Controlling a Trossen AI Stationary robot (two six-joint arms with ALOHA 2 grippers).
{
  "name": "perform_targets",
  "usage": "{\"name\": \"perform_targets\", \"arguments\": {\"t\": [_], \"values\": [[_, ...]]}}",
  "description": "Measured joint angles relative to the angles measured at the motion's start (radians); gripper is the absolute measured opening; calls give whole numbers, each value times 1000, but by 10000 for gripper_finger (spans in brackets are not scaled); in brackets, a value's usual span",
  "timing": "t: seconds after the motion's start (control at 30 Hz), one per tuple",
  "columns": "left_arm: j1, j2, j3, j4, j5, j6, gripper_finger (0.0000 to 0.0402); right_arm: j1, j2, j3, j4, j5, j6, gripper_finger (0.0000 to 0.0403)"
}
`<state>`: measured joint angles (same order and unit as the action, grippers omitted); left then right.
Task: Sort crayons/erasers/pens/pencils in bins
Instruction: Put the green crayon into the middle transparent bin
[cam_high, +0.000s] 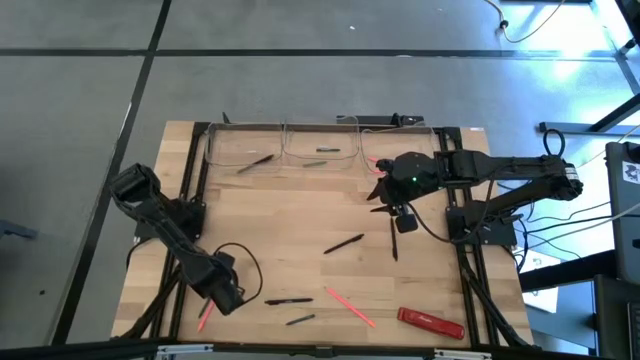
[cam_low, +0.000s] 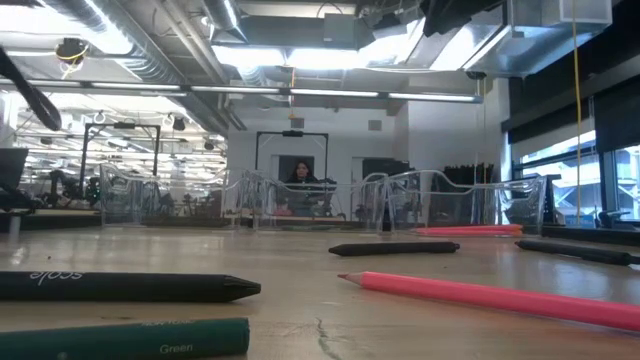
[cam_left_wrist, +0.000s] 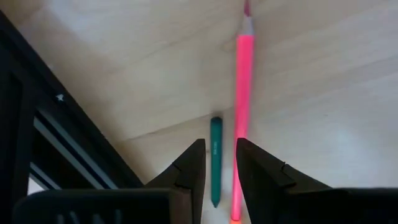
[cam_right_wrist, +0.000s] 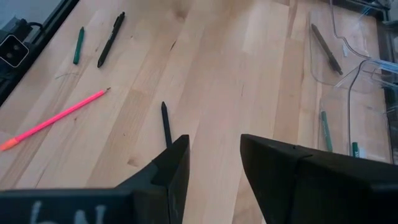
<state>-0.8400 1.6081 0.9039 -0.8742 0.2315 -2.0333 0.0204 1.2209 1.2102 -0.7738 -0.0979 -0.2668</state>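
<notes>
A pale wooden desk (cam_high: 300, 215) framed by black metal rails (cam_high: 192, 180) stands on a grey floor, and the low view looks across it into a lit workroom where a person (cam_low: 300, 176) sits far behind.

3 clear bins stand in a row along the far edge. The left bin (cam_high: 243, 148) holds a dark pencil (cam_high: 256, 162), the middle bin (cam_high: 322, 148) holds a green crayon (cam_high: 316, 162), and the right bin (cam_high: 385, 143) shows a pink stick (cam_low: 468, 230) in the low view.

On the open desk, a black pen (cam_high: 344, 243) lies near the centre and another black pen (cam_high: 394, 240) lies just right of it. Near the front edge lie a black pen (cam_high: 289, 300), a short green crayon (cam_high: 300, 320) and a pink pencil (cam_high: 350, 306). A flat red bar (cam_high: 431, 322) lies at the front right.

The left tool (cam_left_wrist: 217, 168) hangs low over the front left corner, its fingers a narrow gap apart and holding nothing; a green crayon (cam_left_wrist: 215, 160) lies in line with that gap and a pink pencil (cam_left_wrist: 241, 93) lies just beside it.

The right tool (cam_right_wrist: 214, 162) hovers near the right bin, fingers parted and empty.
</notes>
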Motion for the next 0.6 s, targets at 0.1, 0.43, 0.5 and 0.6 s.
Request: {"name": "perform_targets", "arguments": {"t": [0.1, 0.43, 0.5, 0.6], "values": [[0, 0, -8, 2, 10, -2, 82, 0, 0, 0, 0, 0, 0, 145], [-38, 0, -70, 140, 22, -10, 82, -1, 0, 0, 0, 0, 0, 145], [-43, -2, -77, 144, 23, -28, 82, -1, 0, 0, 0, 0, 0, 145], [-50, -3, -82, 140, 24, -32, 82, -1, 0, 0, 0, 0, 0, 145]]}}
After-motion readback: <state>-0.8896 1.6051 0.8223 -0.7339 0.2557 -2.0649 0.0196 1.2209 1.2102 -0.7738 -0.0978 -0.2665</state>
